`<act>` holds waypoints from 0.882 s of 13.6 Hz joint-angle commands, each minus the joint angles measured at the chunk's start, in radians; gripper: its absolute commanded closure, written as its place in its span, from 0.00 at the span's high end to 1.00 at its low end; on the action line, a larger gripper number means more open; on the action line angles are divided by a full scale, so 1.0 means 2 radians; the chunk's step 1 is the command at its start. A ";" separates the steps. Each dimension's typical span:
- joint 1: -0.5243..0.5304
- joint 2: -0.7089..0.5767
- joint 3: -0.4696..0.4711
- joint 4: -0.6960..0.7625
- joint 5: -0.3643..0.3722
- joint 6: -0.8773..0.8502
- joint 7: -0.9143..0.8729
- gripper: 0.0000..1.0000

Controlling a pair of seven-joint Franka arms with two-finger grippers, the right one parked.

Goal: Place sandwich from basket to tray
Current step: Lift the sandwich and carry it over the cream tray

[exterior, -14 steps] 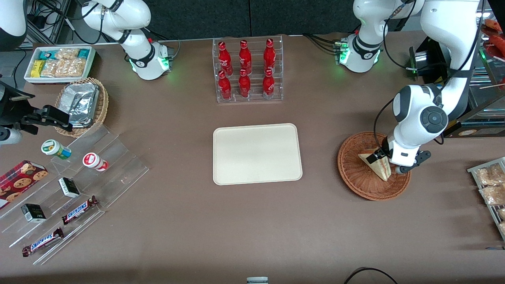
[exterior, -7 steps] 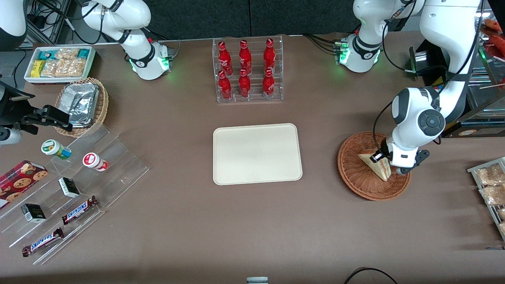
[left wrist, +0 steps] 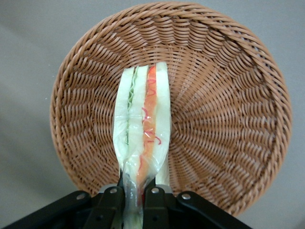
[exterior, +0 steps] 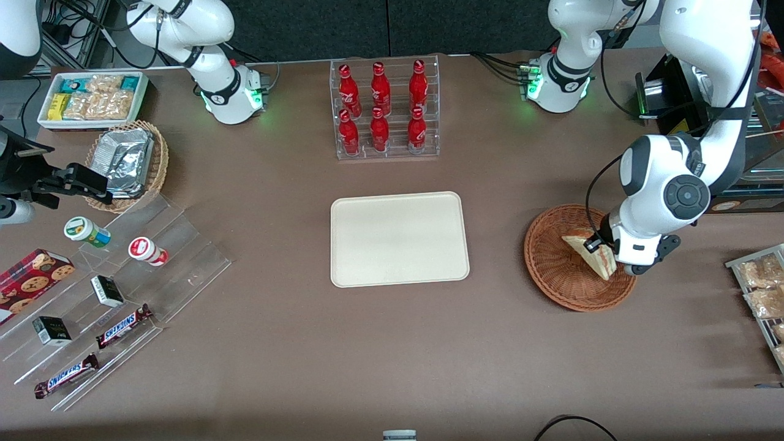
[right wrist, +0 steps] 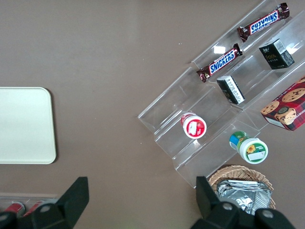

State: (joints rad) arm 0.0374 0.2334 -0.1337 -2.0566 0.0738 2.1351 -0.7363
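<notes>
The sandwich [exterior: 589, 253], a wrapped white-bread wedge with a red and cream filling stripe, stands in the reddish-brown wicker basket [exterior: 551, 269]. My left gripper [exterior: 597, 246] is shut on it, the two black fingers pinching its end. In the left wrist view the sandwich [left wrist: 143, 138] stands edge-on in the basket [left wrist: 228, 114], and the gripper [left wrist: 135, 202] squeezes its wrapper between the fingers [left wrist: 109, 202]. The cream tray [exterior: 399, 239] lies bare at the middle of the table, beside the basket toward the parked arm's end.
A clear rack of red bottles [exterior: 384, 110] stands farther from the camera than the tray. A rack of snack packets [exterior: 762, 291] sits at the working arm's end. Acrylic steps with snacks [exterior: 110, 294], a tan basket [exterior: 131, 162] and a white bin [exterior: 92, 98] lie toward the parked arm's end.
The gripper has closed on the sandwich and shifted a little toward the working arm's end. The sandwich still stands in the basket.
</notes>
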 commanded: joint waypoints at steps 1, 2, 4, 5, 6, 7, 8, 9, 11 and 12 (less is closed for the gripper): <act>-0.007 -0.026 -0.022 0.027 0.005 -0.062 0.005 0.00; -0.008 -0.028 -0.041 0.040 0.004 -0.079 0.006 0.00; -0.008 -0.027 -0.086 0.055 0.003 -0.093 0.007 0.00; -0.008 -0.024 -0.105 0.061 0.002 -0.093 0.007 0.00; -0.008 -0.021 -0.123 0.069 0.003 -0.093 0.010 0.00; -0.008 -0.013 -0.143 0.076 0.003 -0.093 0.026 0.00; -0.009 -0.006 -0.162 0.084 0.001 -0.089 0.036 0.00; -0.011 0.005 -0.178 0.098 0.000 -0.090 0.035 0.00; -0.033 0.044 -0.189 0.142 -0.001 -0.093 0.032 0.00; -0.056 0.065 -0.189 0.167 0.004 -0.096 0.036 0.00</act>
State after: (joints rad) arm -0.0178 0.2556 -0.5073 -1.8499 0.0730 1.9730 -0.6875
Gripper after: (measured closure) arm 0.850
